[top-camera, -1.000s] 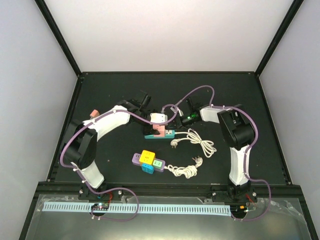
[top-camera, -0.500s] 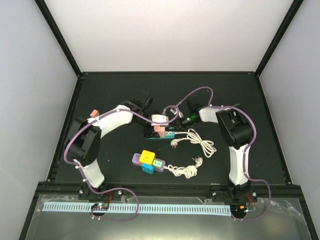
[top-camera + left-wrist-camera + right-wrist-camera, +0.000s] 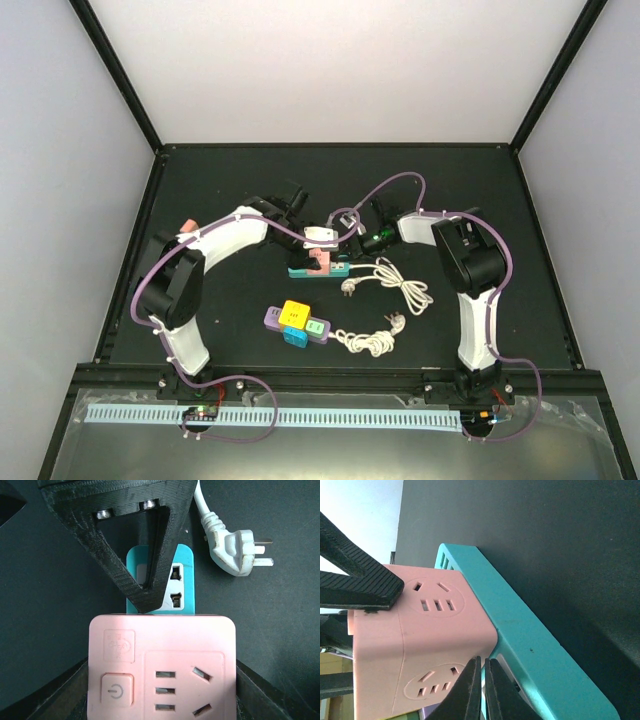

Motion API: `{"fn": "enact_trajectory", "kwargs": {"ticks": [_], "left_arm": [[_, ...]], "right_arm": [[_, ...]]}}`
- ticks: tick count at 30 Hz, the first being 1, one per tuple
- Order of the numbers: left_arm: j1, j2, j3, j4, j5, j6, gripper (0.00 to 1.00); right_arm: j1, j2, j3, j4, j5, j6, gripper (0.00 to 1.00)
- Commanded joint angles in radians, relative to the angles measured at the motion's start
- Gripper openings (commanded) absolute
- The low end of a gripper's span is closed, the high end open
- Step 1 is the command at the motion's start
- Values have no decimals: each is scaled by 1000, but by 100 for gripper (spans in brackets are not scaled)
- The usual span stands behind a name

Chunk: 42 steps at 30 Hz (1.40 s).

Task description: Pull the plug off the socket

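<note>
A pink cube-shaped plug adapter (image 3: 162, 667) sits plugged on a teal socket strip (image 3: 182, 580). My left gripper (image 3: 162, 685) is shut on the pink cube, with a finger on each of its sides. My right gripper (image 3: 482, 664) is shut, its tips pressed on the teal strip (image 3: 535, 645) right beside the pink cube (image 3: 425, 640). In the top view both grippers meet at the cube (image 3: 319, 259) and the strip (image 3: 336, 268) near the table's middle: the left gripper (image 3: 306, 243) comes from the left, the right gripper (image 3: 345, 246) from the right.
A loose white plug (image 3: 235, 545) with its coiled cord (image 3: 400, 283) lies just right of the strip. A purple, yellow and blue socket block (image 3: 297, 322) and a second white cord (image 3: 368, 340) lie nearer the arms' bases.
The left arm has shifted slightly, and the strip with the pink cube has stayed in place. Both grippers stay at the cube and the strip.
</note>
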Motion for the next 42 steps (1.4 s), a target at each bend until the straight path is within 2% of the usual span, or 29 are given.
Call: {"fn": "enact_trajectory", "kwargs": {"ticks": [1, 9, 20, 24, 31, 36, 42], "left_arm": [[-9, -18, 41, -31, 13, 8, 56], [-7, -29, 98, -75, 42, -11, 46], [-6, -69, 79, -63, 43, 5, 44], [-6, -69, 52, -51, 25, 15, 43], [-6, -66, 0, -14, 5, 16, 43], [-6, -78, -22, -6, 3, 17, 42], [-5, -79, -32, 6, 7, 8, 42]], "right_arm": [[6, 35, 10, -42, 97, -32, 8], [8, 51, 21, -82, 173, -77, 8], [8, 82, 32, -120, 275, -108, 8], [9, 56, 49, -137, 209, -122, 11], [34, -83, -2, -79, -27, -68, 14], [40, -132, -13, -105, -68, -52, 14], [52, -71, 1, -86, -39, 19, 10]]}}
